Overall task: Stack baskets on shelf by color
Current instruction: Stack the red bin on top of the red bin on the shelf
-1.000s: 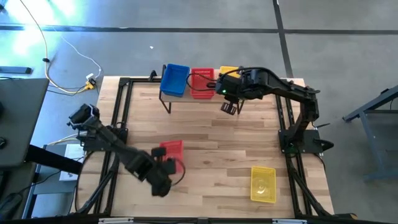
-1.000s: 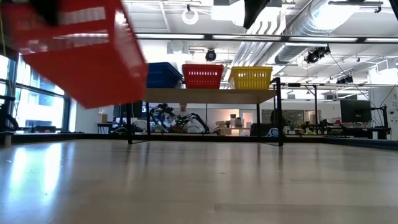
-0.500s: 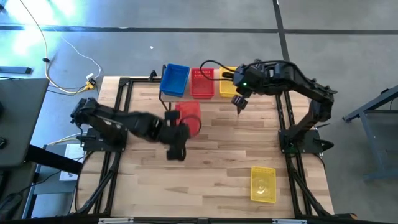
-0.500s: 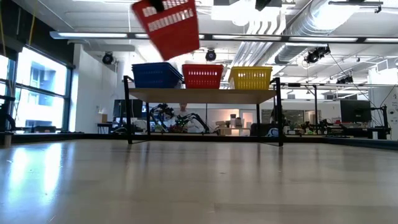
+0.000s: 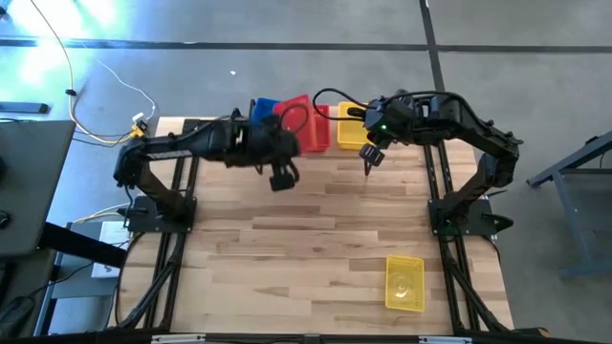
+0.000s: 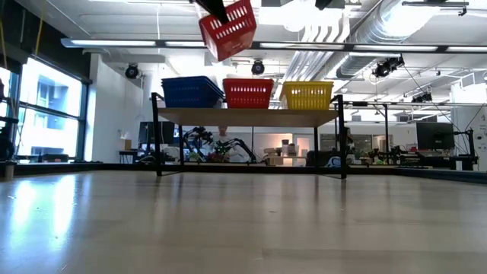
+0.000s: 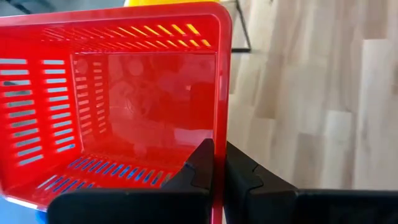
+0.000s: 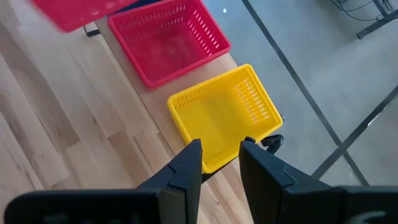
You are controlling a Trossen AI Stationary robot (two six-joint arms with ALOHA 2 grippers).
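Above the shelf (image 5: pixel 296 143), the left claw (image 5: pixel 292 129) holds a red basket (image 5: pixel 298 122) by its rim.
From overhead, that basket hangs tilted over the blue basket (image 5: pixel 265 106) and the shelf's middle; the right claw (image 5: pixel 367 158) hovers just in front of the shelf's yellow basket (image 5: pixel 350 126), and another yellow basket (image 5: pixel 404 282) lies well apart on the table (image 5: pixel 287 248). Seen level, blue, red and yellow baskets sit in a row on the shelf, the carried red one raised above them. Left wrist: both fingers (image 7: pixel 199 168) pinch the basket's wall. Right wrist: the fingers (image 8: pixel 186 165) stand narrowly parted, holding nothing.
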